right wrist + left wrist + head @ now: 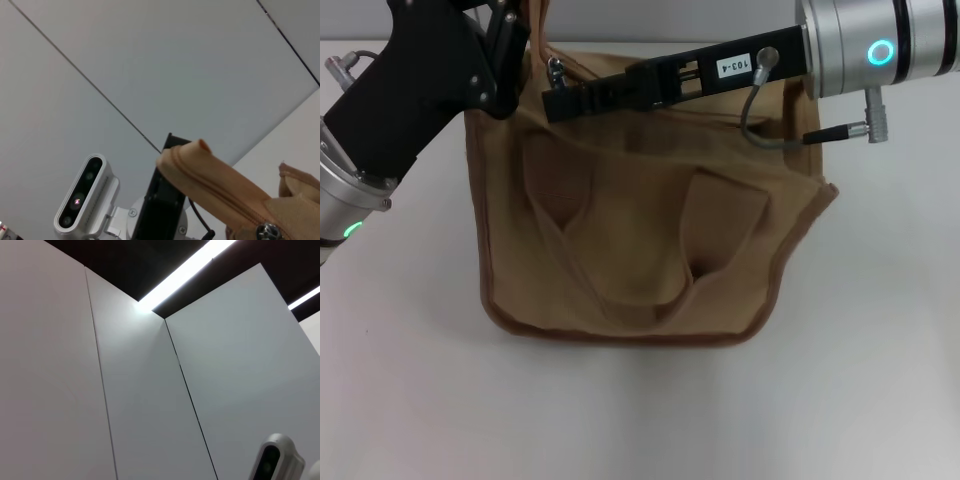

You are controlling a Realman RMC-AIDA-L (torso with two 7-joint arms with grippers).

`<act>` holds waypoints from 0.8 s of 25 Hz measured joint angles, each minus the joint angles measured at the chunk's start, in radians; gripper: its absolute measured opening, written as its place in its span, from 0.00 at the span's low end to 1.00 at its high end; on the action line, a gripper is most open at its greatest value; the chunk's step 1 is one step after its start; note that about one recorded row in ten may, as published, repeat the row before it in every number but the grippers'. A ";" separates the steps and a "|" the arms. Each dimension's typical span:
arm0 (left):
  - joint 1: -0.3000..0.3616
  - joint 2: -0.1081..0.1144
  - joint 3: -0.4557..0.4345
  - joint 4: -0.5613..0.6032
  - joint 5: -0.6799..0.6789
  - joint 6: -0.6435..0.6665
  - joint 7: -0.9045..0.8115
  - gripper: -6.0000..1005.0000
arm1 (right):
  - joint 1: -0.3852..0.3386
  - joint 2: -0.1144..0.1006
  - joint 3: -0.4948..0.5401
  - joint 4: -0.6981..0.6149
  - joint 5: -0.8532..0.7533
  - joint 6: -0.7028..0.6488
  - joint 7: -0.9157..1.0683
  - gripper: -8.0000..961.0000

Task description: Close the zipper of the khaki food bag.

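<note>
Its top held up off the white counter [880, 400], the khaki food bag [640, 250] fills the middle of the head view, its one flat handle loop hanging down over the front panel and its darker piping running along the lower edge. The zipper [620, 75] runs along the bag's top edge, near the upper part of the frame, and most of it is hidden behind the arms. A small shiny metal piece, the slider [554, 68], shows at the upper left of the bag, just beside the tip of the right gripper.

The right gripper [555, 100] reaches in from the upper right of the head view, its long black body lying across the bag's top edge with its tip close to the slider; whether its fingers are parted or pressed together I cannot tell. In the right wrist view a ridge of khaki fabric with the zip tape rises in the lower right, with a round silver metal part [267, 232] at the frame's bottom edge.

The left gripper [505, 60] comes in from the upper left of the head view and sits at the bag's upper left corner, touching or pinching the fabric there; its state I cannot tell. The left wrist view shows white wall panels [150, 405], a ceiling light strip [185, 272] and, at the bottom right, part of the other arm's wrist camera.
</note>
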 joint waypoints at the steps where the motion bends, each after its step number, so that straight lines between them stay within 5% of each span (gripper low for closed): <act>1: 0.000 0.000 0.000 0.000 0.000 0.003 -0.001 0.01 | 0.001 0.000 0.000 0.002 0.000 0.002 0.000 0.29; 20: 0.017 0.000 -0.009 -0.006 -0.021 -0.016 0.003 0.01 | -0.019 -0.017 0.013 -0.033 0.004 -0.071 0.053 0.38</act>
